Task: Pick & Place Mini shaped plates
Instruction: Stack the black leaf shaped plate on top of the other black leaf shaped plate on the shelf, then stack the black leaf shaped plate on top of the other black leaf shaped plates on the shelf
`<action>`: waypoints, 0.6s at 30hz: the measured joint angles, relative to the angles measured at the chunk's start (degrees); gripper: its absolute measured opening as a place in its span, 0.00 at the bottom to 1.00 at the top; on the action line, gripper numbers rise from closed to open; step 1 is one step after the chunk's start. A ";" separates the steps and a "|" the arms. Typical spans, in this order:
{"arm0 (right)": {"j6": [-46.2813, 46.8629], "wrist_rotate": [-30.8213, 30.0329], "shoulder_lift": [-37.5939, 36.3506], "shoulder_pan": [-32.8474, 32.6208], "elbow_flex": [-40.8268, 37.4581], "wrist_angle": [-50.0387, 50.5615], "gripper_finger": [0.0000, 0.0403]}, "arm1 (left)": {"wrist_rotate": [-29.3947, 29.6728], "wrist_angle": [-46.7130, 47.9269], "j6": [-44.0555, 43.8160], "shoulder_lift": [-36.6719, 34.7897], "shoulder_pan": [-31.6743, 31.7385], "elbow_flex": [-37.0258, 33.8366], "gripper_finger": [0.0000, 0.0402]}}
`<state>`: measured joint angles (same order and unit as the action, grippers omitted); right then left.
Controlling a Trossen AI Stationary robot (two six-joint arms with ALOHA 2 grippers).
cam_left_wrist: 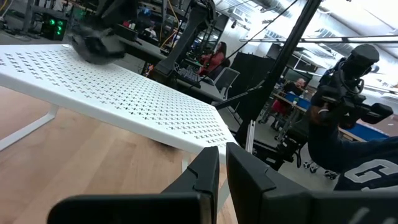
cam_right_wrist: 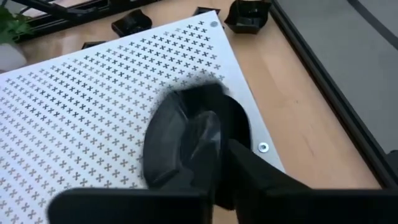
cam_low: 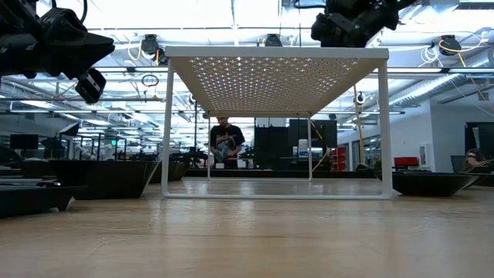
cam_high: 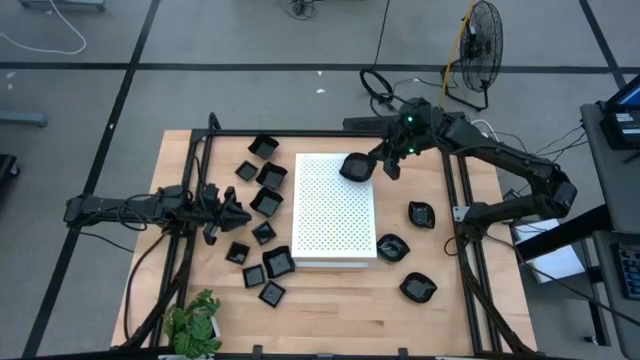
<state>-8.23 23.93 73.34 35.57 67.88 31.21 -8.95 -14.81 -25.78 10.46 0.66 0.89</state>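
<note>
1. One white perforated rectangular board point(cam_high: 335, 210) stands at the centre of the wooden table point(cam_high: 340, 310).
2. Nine small glossy black square plates point(cam_high: 269, 177) lie left of the board; three rounded black plates point(cam_high: 421, 214) lie to its right.
3. The right gripper point(cam_high: 372, 166) pinches one rounded black plate point(cam_right_wrist: 186, 140) by its rim over the board's upper-right corner.
4. The left gripper point(cam_high: 243, 212), fingers nearly together and empty, hovers at centre left among the square plates.
</note>
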 joint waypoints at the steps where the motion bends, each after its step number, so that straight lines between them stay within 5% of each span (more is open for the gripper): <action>1: 0.00 0.00 0.00 -0.11 0.00 -0.11 0.11 | 0.01 -0.02 0.00 0.01 0.00 0.01 0.08; 18: 0.02 -1.33 -1.82 -0.08 -0.11 -4.02 0.27 | 0.00 -0.02 -0.01 0.02 0.01 0.00 0.08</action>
<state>-8.21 22.59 71.52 35.48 67.77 27.20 -8.95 -14.83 -25.79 10.48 0.66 0.89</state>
